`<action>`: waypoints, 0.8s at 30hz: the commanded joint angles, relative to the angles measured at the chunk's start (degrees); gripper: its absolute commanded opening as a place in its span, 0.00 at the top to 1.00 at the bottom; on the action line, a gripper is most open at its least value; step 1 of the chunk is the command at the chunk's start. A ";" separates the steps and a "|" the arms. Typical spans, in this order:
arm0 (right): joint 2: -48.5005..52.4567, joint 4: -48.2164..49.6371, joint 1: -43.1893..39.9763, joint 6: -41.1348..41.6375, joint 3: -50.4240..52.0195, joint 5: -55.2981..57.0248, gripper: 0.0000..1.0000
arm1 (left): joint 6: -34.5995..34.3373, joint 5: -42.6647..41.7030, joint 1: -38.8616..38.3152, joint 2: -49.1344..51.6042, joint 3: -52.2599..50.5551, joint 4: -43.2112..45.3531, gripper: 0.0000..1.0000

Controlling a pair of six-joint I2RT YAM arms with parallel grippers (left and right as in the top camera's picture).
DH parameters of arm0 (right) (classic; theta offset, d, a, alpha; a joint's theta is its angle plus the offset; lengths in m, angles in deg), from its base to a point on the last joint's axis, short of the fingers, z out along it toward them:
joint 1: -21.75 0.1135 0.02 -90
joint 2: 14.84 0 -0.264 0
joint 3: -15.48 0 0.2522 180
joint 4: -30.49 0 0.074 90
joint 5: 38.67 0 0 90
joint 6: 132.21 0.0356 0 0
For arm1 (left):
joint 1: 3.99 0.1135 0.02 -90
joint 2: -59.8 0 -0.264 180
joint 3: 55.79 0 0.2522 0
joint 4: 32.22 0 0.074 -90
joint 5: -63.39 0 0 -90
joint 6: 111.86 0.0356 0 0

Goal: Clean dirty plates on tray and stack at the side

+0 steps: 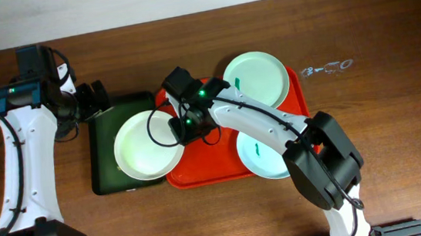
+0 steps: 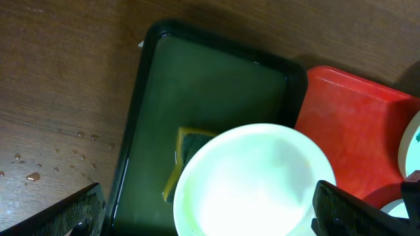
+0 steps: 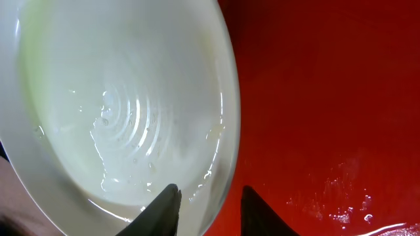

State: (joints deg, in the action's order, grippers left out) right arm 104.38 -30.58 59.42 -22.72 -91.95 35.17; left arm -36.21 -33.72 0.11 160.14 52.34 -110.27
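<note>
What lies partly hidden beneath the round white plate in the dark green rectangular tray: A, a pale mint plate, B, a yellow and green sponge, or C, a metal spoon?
B: the left wrist view shows a yellow and green sponge poking out from under the round white plate, inside the dark green rectangular tray.

- The round white shallow plate (image 1: 148, 144) covers part of the dark green rectangular plastic tray (image 1: 104, 155), leaving a bare left strip.
- The white right arm (image 1: 253, 121) crosses the large red plastic tray (image 1: 208, 171), between 2 pale mint round plates (image 1: 257, 78).
- The brown wooden table (image 1: 398, 131) to the right lies open.
</note>
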 commanded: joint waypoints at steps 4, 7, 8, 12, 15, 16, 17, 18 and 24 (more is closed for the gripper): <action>0.42 0.81 0.20 0.98 0.15 0.31 0.80 | 0.92 -0.42 0.09 -0.90 0.61 -0.07 0.01; 0.42 0.79 0.20 0.98 0.15 0.28 0.94 | 0.92 -0.42 0.09 -0.90 0.61 -0.07 0.01; 0.42 0.87 0.20 0.98 0.15 0.28 0.96 | 0.87 -0.48 0.09 -0.90 0.61 0.02 0.01; 0.42 1.05 -0.20 1.01 0.15 0.28 0.96 | 0.87 1.46 0.70 -0.90 0.61 1.79 0.01; 0.42 1.07 -1.84 3.98 0.13 0.20 0.96 | -1.01 1.97 5.84 -0.90 0.61 -0.13 0.01; 0.42 1.07 -2.40 4.00 0.13 0.22 0.96 | -2.03 2.23 8.17 -0.90 0.61 -0.83 0.01; 0.42 1.07 -2.95 3.98 0.13 0.04 0.96 | -3.41 2.10 11.47 -0.90 0.61 -2.03 0.01; 0.42 1.09 -3.26 3.96 0.13 0.09 0.96 | -4.81 1.92 13.49 -0.90 0.61 -2.95 0.01; 0.42 3.13 -3.80 3.98 0.11 0.11 0.96 | -5.40 1.97 18.67 -0.90 0.55 -5.49 0.01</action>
State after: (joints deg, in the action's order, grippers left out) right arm 104.38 -27.73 55.59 -19.34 -91.95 35.34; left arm -40.56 -31.95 18.47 160.14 52.34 -115.39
